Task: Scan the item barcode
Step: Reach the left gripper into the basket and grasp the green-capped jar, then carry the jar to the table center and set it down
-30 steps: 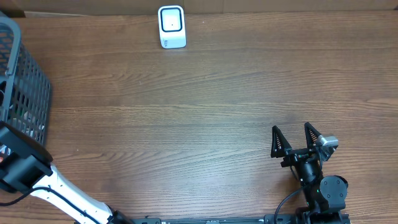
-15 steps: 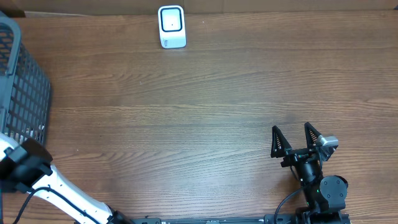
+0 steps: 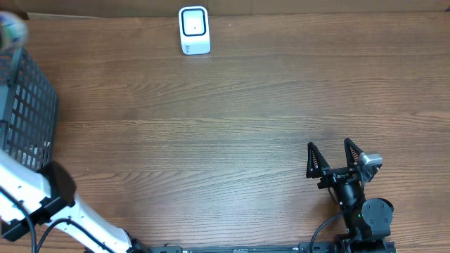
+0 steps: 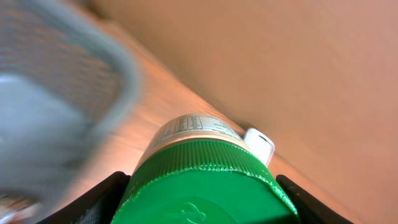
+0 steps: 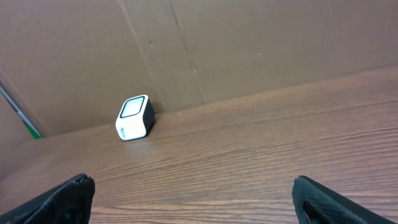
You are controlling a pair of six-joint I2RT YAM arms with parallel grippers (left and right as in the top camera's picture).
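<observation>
- The left gripper [image 4: 205,202] is clamped on a green-lidded jar [image 4: 199,155]. A dark finger presses each side of the ribbed lid, and the jar's labelled body points away from the wrist.
- Close on this gripper's left is the wire basket [image 4: 74,81], blurred in the wrist view.
- Beyond the jar, just past its right shoulder, stands the white barcode scanner [image 4: 260,144] at the foot of a cardboard wall [image 4: 280,62].
- From overhead, the left arm [image 3: 53,193] rises from the near left corner beside the basket, and its gripper is out of frame.
- The right gripper [image 3: 330,151] sits over the near part of the wooden table [image 3: 246,105], fingers spread wide and empty. The scanner is far ahead of it, to its left.
- A second ago the left arm's dark wrist block sat at the frame's left edge; now a white link shows there instead.
- A blurred pale shape [image 3: 10,31] has appeared over the basket's far rim; what it is cannot be told.
- The right arm has not moved.
</observation>
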